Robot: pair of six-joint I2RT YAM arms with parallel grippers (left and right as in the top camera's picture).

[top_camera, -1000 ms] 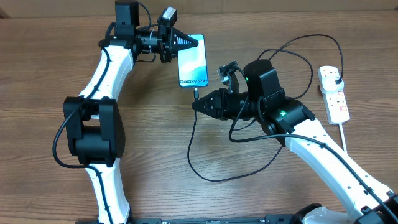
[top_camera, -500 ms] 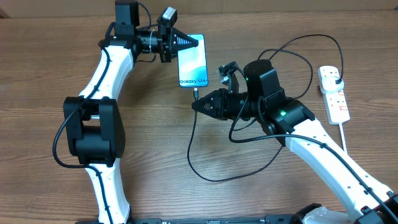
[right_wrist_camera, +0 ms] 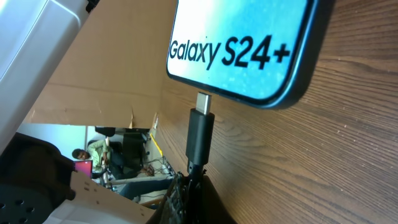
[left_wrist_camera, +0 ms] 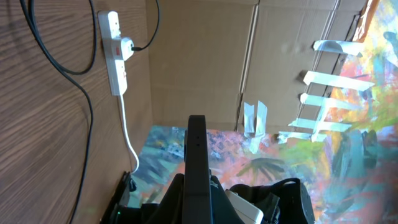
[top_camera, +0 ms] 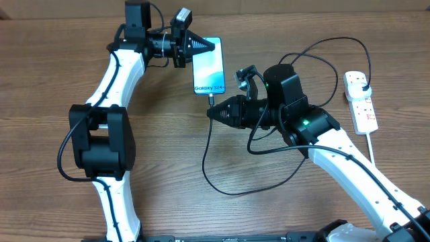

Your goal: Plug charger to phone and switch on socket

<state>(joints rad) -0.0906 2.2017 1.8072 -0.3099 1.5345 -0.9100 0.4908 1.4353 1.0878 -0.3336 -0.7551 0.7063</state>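
"So, where's the phone (top_camera: 209, 70) from your seat?"

"I see it held up off the bench (top_camera: 175, 168), screen up and lit, its Galaxy lettering at the end nearer my right arm. My left end effector (top_camera: 213, 44) is closed to a point, with its tip against the phone's far corner."

"And the charger (top_camera: 204, 158)?"

"My right end effector (top_camera: 211, 113) is clamped on the cable just behind the connector (right_wrist_camera: 200, 134). On the right wrist camera the metal tip sits right at the phone's (right_wrist_camera: 242, 43) bottom edge, in line with it. Bare metal shows there, and I can't tell whether it has entered the port."

"The other end?"

"The cable loops across the bench to the plug (top_camera: 363, 86), which is seated in the white power strip (top_camera: 363, 111) — well away at my far right. Its red switches are too small for me to read, on either the overhead or the left wrist view (left_wrist_camera: 117, 59)."
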